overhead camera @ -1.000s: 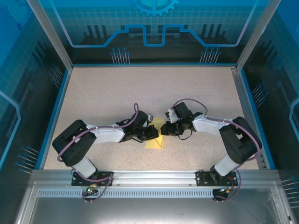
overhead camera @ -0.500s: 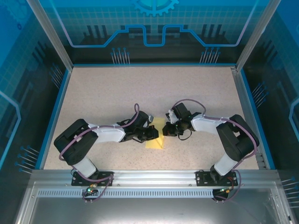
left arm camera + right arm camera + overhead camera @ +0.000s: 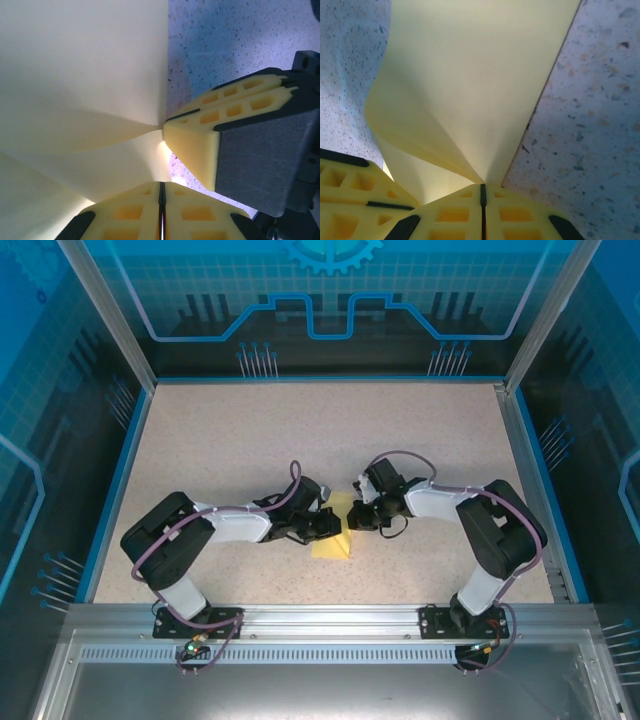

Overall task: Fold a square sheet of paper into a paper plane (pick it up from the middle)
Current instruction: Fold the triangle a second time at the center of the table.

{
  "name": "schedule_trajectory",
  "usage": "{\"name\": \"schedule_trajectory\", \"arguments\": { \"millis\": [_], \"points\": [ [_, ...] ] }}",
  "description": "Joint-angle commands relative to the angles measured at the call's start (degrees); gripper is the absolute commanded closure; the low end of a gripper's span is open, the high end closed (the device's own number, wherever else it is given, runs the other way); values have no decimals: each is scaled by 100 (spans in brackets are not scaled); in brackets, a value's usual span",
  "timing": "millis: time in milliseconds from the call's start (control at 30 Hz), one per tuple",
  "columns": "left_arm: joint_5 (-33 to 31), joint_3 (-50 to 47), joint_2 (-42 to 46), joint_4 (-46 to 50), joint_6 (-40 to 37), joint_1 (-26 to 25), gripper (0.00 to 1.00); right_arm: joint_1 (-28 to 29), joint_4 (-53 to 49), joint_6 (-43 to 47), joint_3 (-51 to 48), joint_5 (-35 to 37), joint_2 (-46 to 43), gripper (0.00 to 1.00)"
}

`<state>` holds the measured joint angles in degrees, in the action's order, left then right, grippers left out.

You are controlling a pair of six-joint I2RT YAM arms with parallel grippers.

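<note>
The pale-yellow square sheet of paper (image 3: 334, 544) lies near the middle front of the table, partly lifted and curled. Both grippers meet over its upper part. My left gripper (image 3: 331, 526) comes in from the left and my right gripper (image 3: 353, 521) from the right. In the left wrist view the sheet (image 3: 85, 80) spreads to the left, and my left gripper (image 3: 161, 186) is nearly shut with the paper's edge running into its tips. The right gripper's fingers (image 3: 200, 145) pinch a fold beside it. In the right wrist view my right gripper (image 3: 482, 188) is shut on a raised fold of the sheet (image 3: 475, 75).
The speckled beige table (image 3: 300, 430) is walled by a blue rim (image 3: 122, 480) on the left, back and right. A metal rail (image 3: 320, 620) carrying both arm bases runs along the front. Open tabletop stretches behind and beside the grippers.
My right gripper has shut on the paper's fold. The right arm's elbow has shifted a little left. The left arm has barely moved.
</note>
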<state>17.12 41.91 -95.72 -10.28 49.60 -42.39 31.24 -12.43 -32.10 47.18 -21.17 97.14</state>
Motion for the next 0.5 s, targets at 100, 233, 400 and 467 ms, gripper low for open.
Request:
{"name": "schedule_trajectory", "arguments": {
  "millis": [100,233,400,467],
  "points": [
    [-69,147,-113,52,-2,-24,88,80,-129,149,207,33,173,93],
    [-69,171,-166,79,-3,-28,88,71,-129,142,205,36,200,93],
    [-69,187,-223,105,-4,-24,88,76,-166,132,178,94,184,92],
    [-65,187,-236,106,-6,-30,88,71,-189,129,178,130,175,92]
  ]
}}
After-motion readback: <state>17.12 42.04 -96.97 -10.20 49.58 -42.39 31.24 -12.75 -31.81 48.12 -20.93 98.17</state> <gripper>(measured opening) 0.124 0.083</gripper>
